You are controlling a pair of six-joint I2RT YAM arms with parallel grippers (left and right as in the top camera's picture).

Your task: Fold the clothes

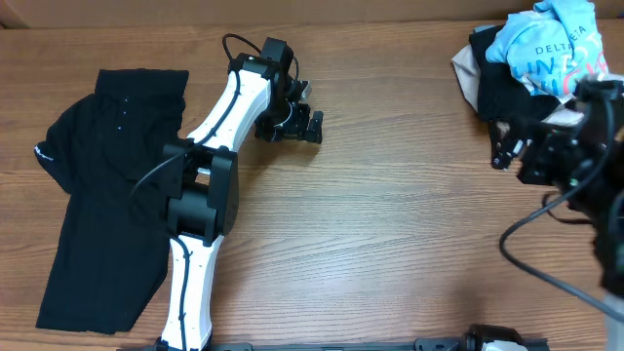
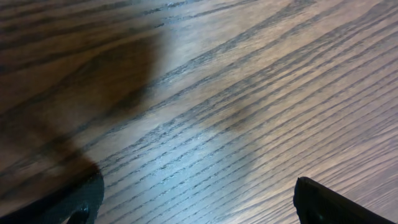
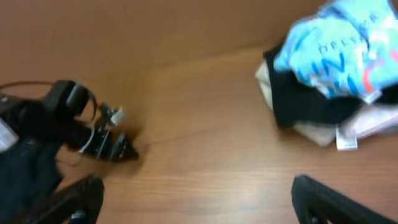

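At two o'clock on the worktop (image 1: 390,224), the light blue T-shirt (image 1: 546,44) lies crumpled atop a black garment (image 1: 502,88), so the right claw (image 3: 194,202), spread wide and empty like the left claw (image 2: 196,199), may snag both layers together.

Open table (image 1: 390,224) mid; clothes pile (image 1: 546,54) far right, black garment (image 1: 97,214) left

Left arm (image 1: 222,105) is white shells with a thin black stripe down them, chunky black joints, and a skinny black cable (image 1: 234,39) looping off the wrist. Right arm (image 1: 585,146) looks all black, with a thick cable (image 1: 504,242) trailing. Left claw (image 1: 291,127) and right claw (image 1: 504,151) are black too.
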